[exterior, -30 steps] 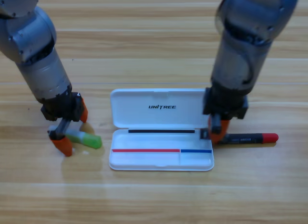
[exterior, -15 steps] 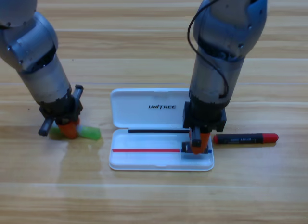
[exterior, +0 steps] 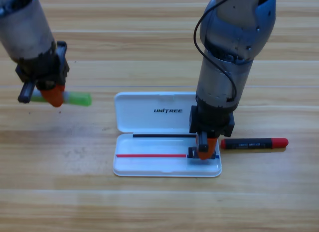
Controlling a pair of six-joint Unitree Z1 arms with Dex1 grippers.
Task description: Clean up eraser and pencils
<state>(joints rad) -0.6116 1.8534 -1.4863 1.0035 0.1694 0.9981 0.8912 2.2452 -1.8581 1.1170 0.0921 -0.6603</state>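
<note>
Left black gripper with orange jaws (exterior: 50,95) up at the picture's left edge, well left of the open white plastic case (exterior: 167,135), jaws pinched on the translucent light-green bar (exterior: 75,98). Green bar held off the wooden table (exterior: 149,207), long axis roughly left-to-right across the picture, free end sticking out rightward toward the case's lid, other end hidden behind the jaws.

Right black gripper with orange jaws (exterior: 205,148) pointing down into the right-hand end of the case's lower tray, jaws closed around the small dark grey-black rectangular eraser (exterior: 193,153). Eraser mostly covered by the orange tips, only its left part showing, sitting inside the tray near the right wall; long axis not readable.

Thick red stick with a black printed middle band (exterior: 254,143) flat on the table just beside the case's right edge, apart from the gripper, long axis left-to-right, red rounded end pointing right, red-tipped end toward the case.

Case lying open, lid toward the picture's top, tray toward the bottom.
</note>
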